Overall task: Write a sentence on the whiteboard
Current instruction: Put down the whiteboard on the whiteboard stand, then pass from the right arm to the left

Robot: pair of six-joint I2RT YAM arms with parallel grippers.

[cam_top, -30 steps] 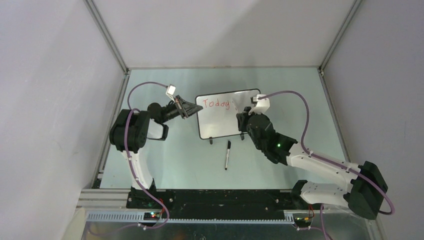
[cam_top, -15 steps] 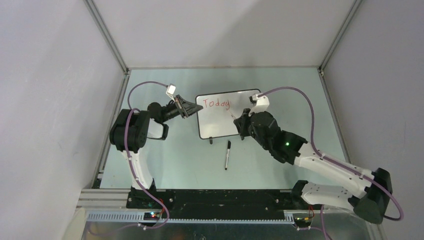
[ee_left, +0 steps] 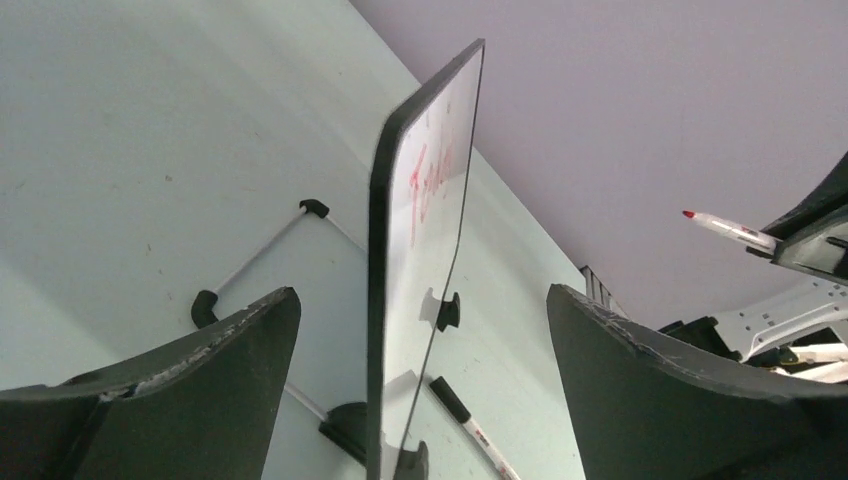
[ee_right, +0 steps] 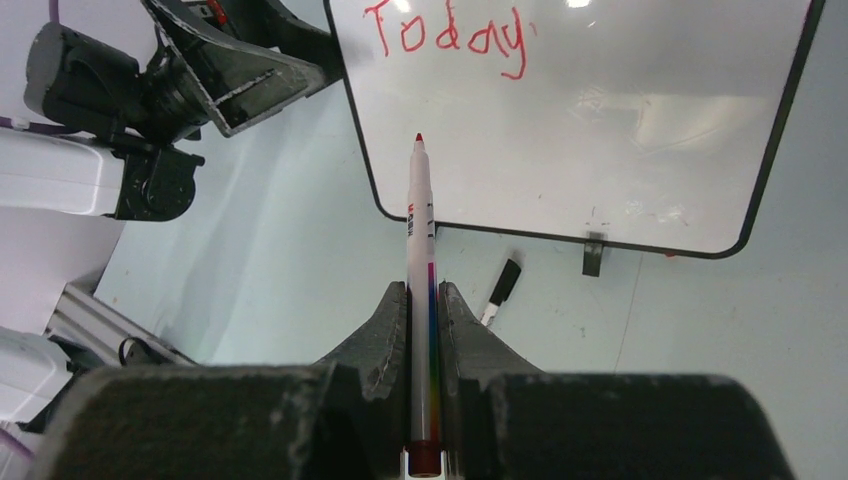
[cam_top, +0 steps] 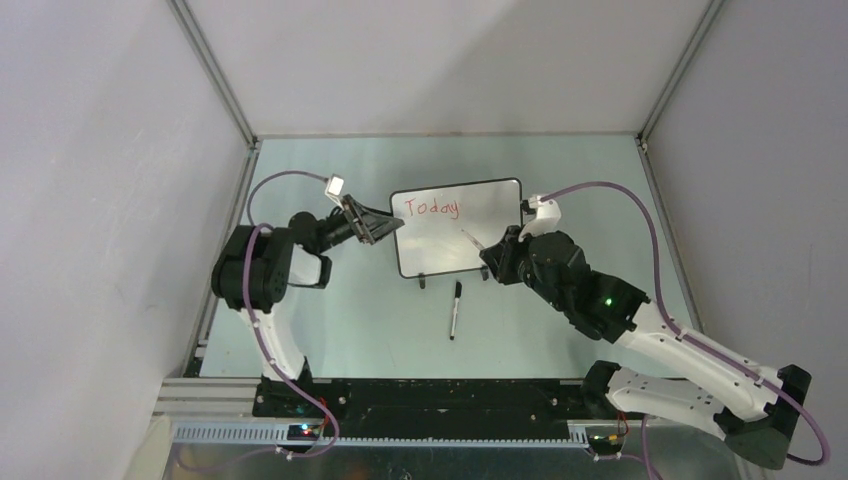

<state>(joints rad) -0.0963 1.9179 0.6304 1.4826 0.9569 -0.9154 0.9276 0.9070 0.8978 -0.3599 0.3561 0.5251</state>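
The whiteboard [cam_top: 470,245] stands upright on its two black feet in mid-table. Of the sentence [cam_top: 432,207], the one red word "Today" sits at its top left. My left gripper [cam_top: 378,222] is open, a finger on each side of the board's left edge [ee_left: 378,300], touching neither face. My right gripper [cam_top: 497,255] is shut on a red marker [ee_right: 419,210], uncapped, whose tip [cam_top: 465,235] hovers in front of the board's bare middle, below the word. In the right wrist view the whiteboard [ee_right: 600,130] and the sentence [ee_right: 447,35] face me.
A black-capped marker [cam_top: 455,308] lies on the table just in front of the board's feet, also visible as the black-capped marker [ee_right: 500,290] below the board. Grey walls close in the pale green table on three sides.
My left gripper has opened, letting go of the board's left edge. The right arm has drawn back to the right and toward me, taking the marker tip off the board near "Today".
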